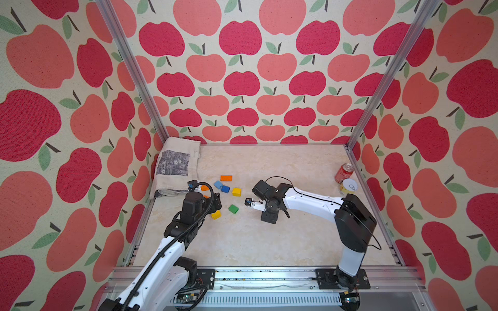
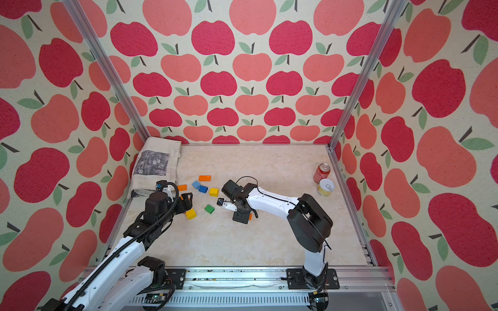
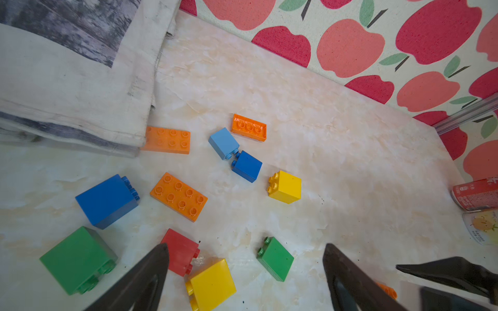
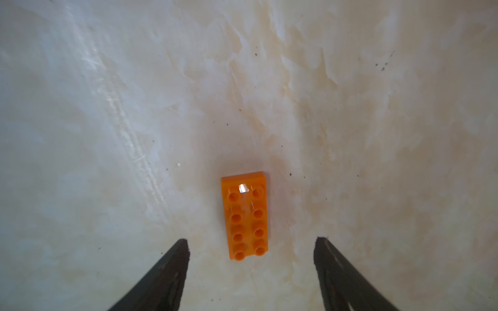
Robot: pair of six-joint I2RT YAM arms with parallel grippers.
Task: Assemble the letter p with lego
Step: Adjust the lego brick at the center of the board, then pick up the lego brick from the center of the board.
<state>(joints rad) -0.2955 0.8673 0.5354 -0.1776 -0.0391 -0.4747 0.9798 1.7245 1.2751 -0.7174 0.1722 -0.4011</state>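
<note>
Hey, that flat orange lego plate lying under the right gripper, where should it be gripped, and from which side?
Probably best to pinch the orange plate across its two long edges, coming straight down from above. It lies flat, studs up, thin and narrow, with bare table on both sides. The open right gripper has a finger on either side of its width.

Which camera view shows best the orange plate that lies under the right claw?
The right wrist view: the orange plate lies flat, studs up, whole, framed by the open right claw. In a top view only an orange sliver shows beside that claw; the left wrist view, only a corner.
</note>
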